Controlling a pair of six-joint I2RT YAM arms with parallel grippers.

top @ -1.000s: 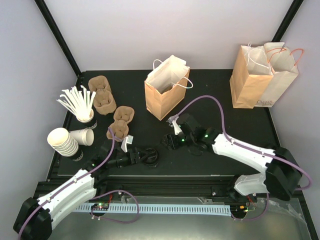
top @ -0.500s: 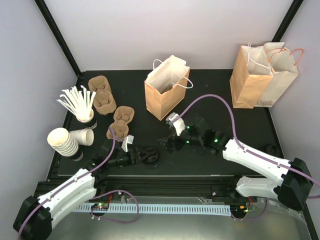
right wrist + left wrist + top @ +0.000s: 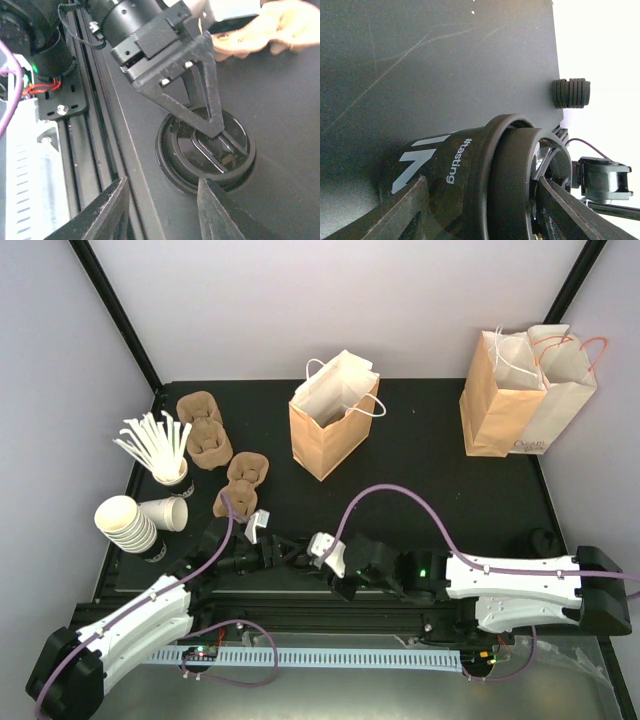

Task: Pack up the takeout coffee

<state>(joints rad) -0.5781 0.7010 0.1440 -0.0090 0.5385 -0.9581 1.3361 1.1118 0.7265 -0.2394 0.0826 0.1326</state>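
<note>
Black surface [image 3: 440,455] carried the takeout coffee [image 3: 447,177], upright, close to the front edge and left of centre, between the ends of the two arms. On the cup's left side was the left gripper [image 3: 480,185], its fingers [image 3: 405,212] apart, one over the glossy lid and the other beside the black printed band. In the right wrist view one left finger crossed over the lid's disc.

Just beside the cup on its right hovered the right gripper [image 3: 162,212], fingers parted, with only bare surface and the front rail between them. I could see no contact with the cup. From overhead the cup was mostly hidden by the two grippers.

Further back:
- An open brown paper bag [image 3: 325,435] stood mid-surface, well apart from the cup.
- Two more bags [image 3: 520,400] stood at the far right corner.

On the left side:
- brown pulp carriers [image 3: 205,435]
- a stack of lidless white cups [image 3: 125,525]
- one lidless cup on its side [image 3: 168,512] beside the stack
- a cup of white stirrers [image 3: 155,445]
</note>
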